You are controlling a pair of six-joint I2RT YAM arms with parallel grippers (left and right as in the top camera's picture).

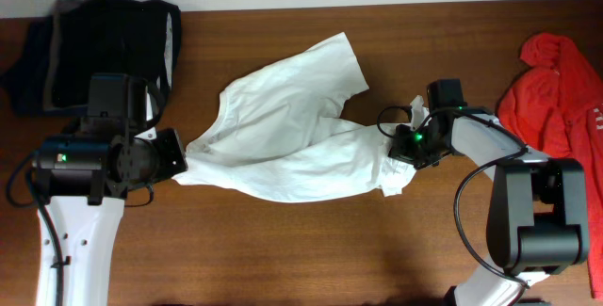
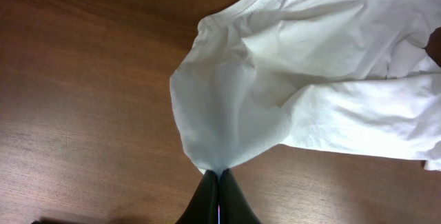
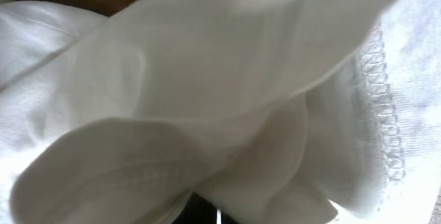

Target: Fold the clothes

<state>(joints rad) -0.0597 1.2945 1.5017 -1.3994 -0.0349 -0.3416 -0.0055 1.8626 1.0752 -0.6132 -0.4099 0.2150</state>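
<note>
The white shirt (image 1: 287,136) lies crumpled across the middle of the wooden table, stretched between both arms. My left gripper (image 1: 181,160) is shut on the shirt's left tip; in the left wrist view the black fingers (image 2: 219,177) pinch a gathered point of white cloth (image 2: 289,79). My right gripper (image 1: 400,148) is at the shirt's right end, with cloth bunched around it. In the right wrist view white fabric (image 3: 207,79) with a stitched hem fills the frame and hides the fingers almost wholly. The green neck label is not in view.
A dark folded stack (image 1: 104,47) lies at the back left, next to the left arm. A red garment (image 1: 556,94) lies at the right edge. Bare wood (image 1: 301,249) runs along the table's front.
</note>
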